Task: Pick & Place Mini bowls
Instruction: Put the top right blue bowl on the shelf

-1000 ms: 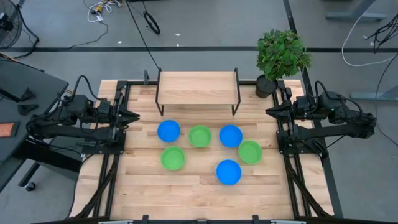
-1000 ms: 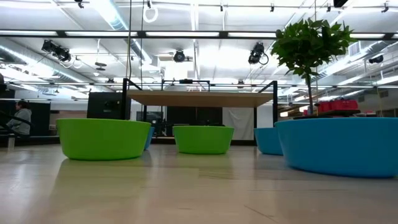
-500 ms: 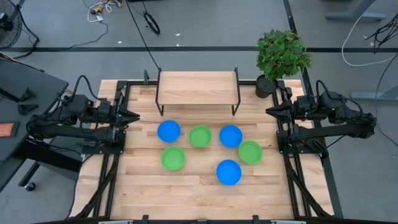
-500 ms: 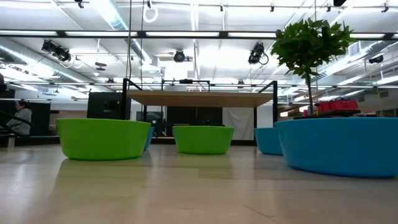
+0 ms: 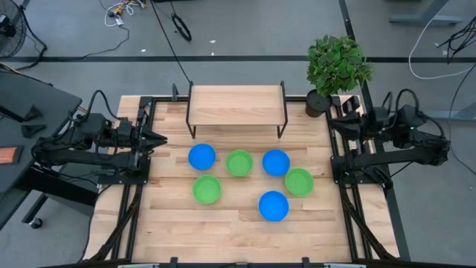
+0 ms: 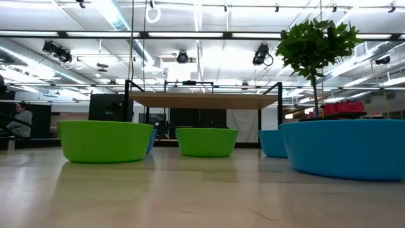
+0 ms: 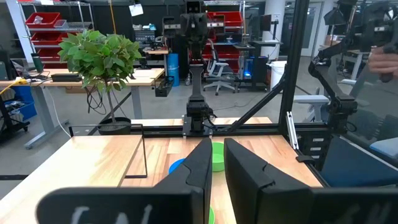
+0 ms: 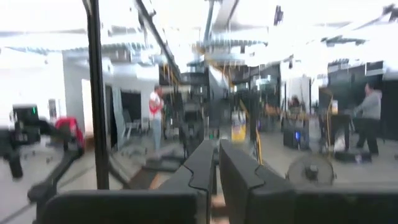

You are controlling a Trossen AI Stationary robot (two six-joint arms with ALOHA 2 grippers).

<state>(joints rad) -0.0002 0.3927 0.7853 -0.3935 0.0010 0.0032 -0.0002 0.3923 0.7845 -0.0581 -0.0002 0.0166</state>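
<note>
- Progress: none of my work shows yet. All six mini bowls sit loose on the bench (image 5: 245,238), grouped at its middle in front of the wooden shelf (image 5: 235,104): blue bowls (image 5: 201,157), (image 5: 276,162), (image 5: 274,206); green bowls (image 5: 239,162), (image 5: 207,189), (image 5: 299,182).
- Remaining, as I judge it: every pick and every placement.
- Left gripper (image 5: 161,138): at the bench's left edge, fingers nearly together, grasping nothing.
- Right gripper (image 5: 334,124): at the right edge beside the potted plant (image 5: 338,63), fingers likewise nearly together, empty.

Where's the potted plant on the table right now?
In the high view, the potted plant stands at the table's far right corner, beside the wooden shelf.
</note>
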